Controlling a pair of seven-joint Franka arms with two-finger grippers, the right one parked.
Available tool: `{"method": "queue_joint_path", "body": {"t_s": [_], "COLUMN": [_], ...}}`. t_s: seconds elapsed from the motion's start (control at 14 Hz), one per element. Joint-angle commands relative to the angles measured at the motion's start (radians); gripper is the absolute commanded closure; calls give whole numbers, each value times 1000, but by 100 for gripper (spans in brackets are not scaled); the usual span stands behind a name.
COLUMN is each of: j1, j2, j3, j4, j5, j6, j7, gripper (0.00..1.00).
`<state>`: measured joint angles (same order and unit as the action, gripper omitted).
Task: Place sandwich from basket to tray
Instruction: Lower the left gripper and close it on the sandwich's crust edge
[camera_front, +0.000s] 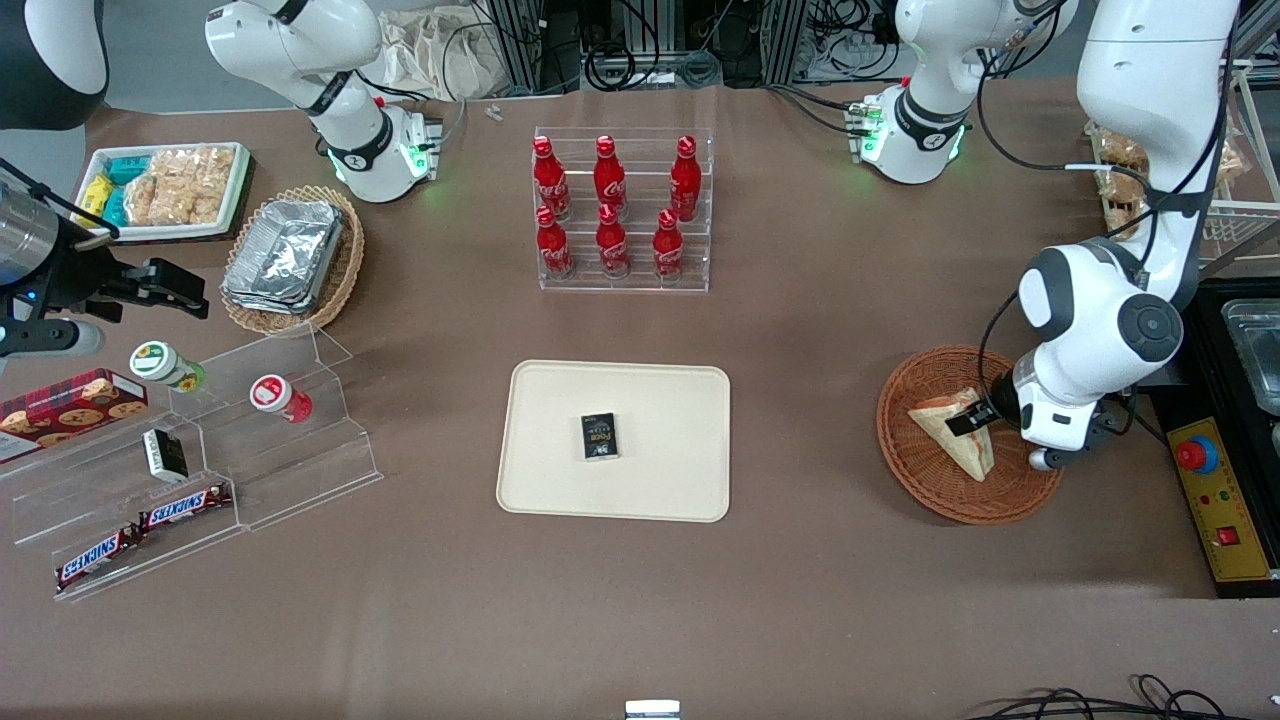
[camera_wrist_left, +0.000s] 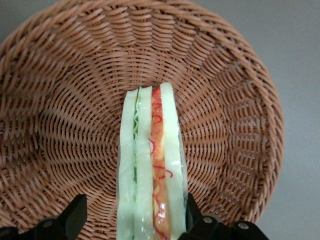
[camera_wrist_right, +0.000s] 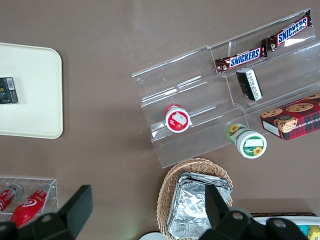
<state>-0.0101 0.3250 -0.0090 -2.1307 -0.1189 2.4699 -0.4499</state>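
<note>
The sandwich (camera_front: 948, 432) lies in the reddish-brown wicker basket (camera_front: 905, 470) toward the working arm's end of the table. In the left wrist view the sandwich (camera_wrist_left: 150, 165) stands on edge, showing white bread with green and red filling, against the basket's weave (camera_wrist_left: 75, 110). My left gripper (camera_front: 972, 420) is over the basket and open, one finger (camera_wrist_left: 75, 216) a little off the bread and the other (camera_wrist_left: 192, 210) close against the wrap (camera_wrist_left: 134, 217). The cream tray (camera_front: 560, 400) sits mid-table with a small black box (camera_front: 599, 436) on it.
A clear rack of red bottles (camera_front: 622, 212) stands farther from the front camera than the tray. A tan basket of foil trays (camera_front: 290, 258) and an acrylic stand with Snickers bars (camera_front: 180, 508) lie toward the parked arm's end. A yellow control box (camera_front: 1220, 505) sits beside the basket.
</note>
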Motion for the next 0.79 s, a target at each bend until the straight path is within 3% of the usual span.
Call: {"method": "queue_joint_path", "body": {"t_s": [0.0, 0.07, 0.21, 0.5, 0.71], "j1": [2, 1, -4, -11, -11], "j2": [-15, -18, -29, -70, -101], "j3": [-9, -11, -12, -26, -43], "j4": [-15, -14, 8, 118, 237], "j5": [-11, -11, -10, -7, -8], "j6": [12, 6, -55, -309, -524], "j7": [-21, -32, -35, -35, -35], "gripper": [32, 43, 52, 88, 95]}}
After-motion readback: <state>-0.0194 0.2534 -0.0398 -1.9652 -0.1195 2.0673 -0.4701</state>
